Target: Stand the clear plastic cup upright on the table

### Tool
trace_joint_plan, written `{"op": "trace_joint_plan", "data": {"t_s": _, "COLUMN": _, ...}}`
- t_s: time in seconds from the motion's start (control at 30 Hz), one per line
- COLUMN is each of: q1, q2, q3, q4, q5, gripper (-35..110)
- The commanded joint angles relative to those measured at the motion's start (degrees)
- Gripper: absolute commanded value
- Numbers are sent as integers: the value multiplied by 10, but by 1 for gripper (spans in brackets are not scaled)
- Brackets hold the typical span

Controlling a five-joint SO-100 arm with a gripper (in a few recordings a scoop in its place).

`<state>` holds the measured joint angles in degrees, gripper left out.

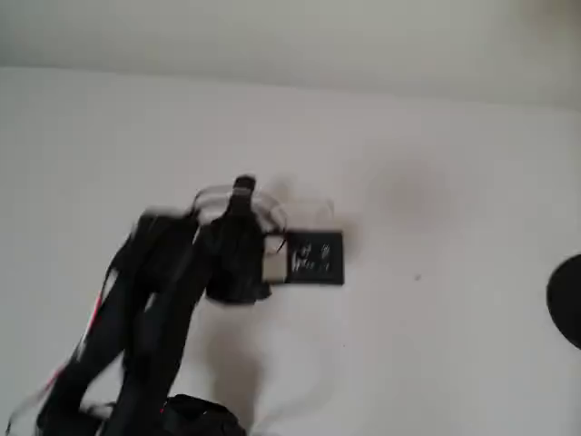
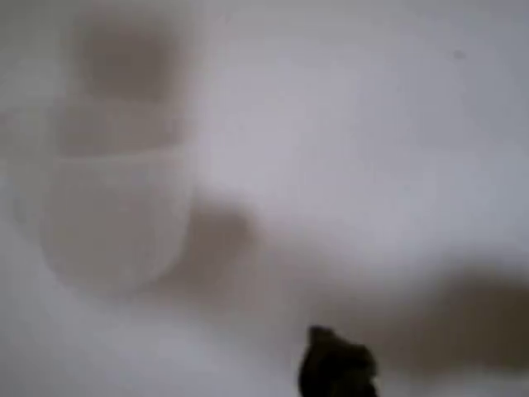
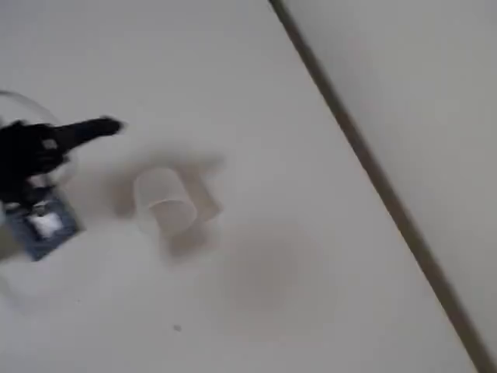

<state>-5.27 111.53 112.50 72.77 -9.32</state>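
Tool (image 3: 109, 127) empty, aperture unclear; cup (image 3: 165, 200) apart on table (image 3: 295, 256).

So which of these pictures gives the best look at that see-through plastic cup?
The fixed view: the clear plastic cup lies on its side on the table, apart from the gripper. The wrist view shows it large but blurred; overhead, the arm partly hides its faint outline.

cup (image 3: 165, 203) — clear smooth plastic; table (image 3: 233, 78) — white matt; gripper (image 3: 93, 130) — black matt plastic
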Motion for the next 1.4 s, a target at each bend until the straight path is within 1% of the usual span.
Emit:
{"op": "trace_joint_plan", "data": {"t_s": 0.0, "q1": 22, "q2": -197, "q3": -206, "q4": 29, "q5": 30, "gripper": 69}}
{"op": "trace_joint_plan", "data": {"t_s": 0.17, "q1": 47, "q2": -329, "q3": -299, "q4": 35, "q5": 39, "gripper": 66}}
{"op": "trace_joint_plan", "data": {"t_s": 0.33, "q1": 55, "q2": -419, "q3": -359, "q4": 36, "q5": 44, "gripper": 61}}
{"op": "trace_joint_plan", "data": {"t_s": 0.63, "q1": 18, "q2": -475, "q3": -396, "q4": 36, "q5": 69, "gripper": 56}}
{"op": "trace_joint_plan", "data": {"t_s": 0.77, "q1": 7, "q2": -483, "q3": -407, "q4": 36, "q5": 76, "gripper": 47}}
{"op": "trace_joint_plan", "data": {"t_s": 0.87, "q1": 8, "q2": -500, "q3": -417, "q4": 40, "q5": 76, "gripper": 27}}
{"op": "trace_joint_plan", "data": {"t_s": 0.93, "q1": 11, "q2": -504, "q3": -420, "q4": 42, "q5": 71, "gripper": 16}}
{"op": "trace_joint_plan", "data": {"t_s": 1.0, "q1": 13, "q2": -499, "q3": -422, "q4": 47, "q5": 57, "gripper": 11}}
{"op": "trace_joint_plan", "data": {"t_s": 1.17, "q1": 21, "q2": -440, "q3": -425, "q4": 66, "q5": -6, "gripper": 7}}
{"op": "trace_joint_plan", "data": {"t_s": 1.37, "q1": 21, "q2": -300, "q3": -418, "q4": 92, "q5": -100, "gripper": 7}}
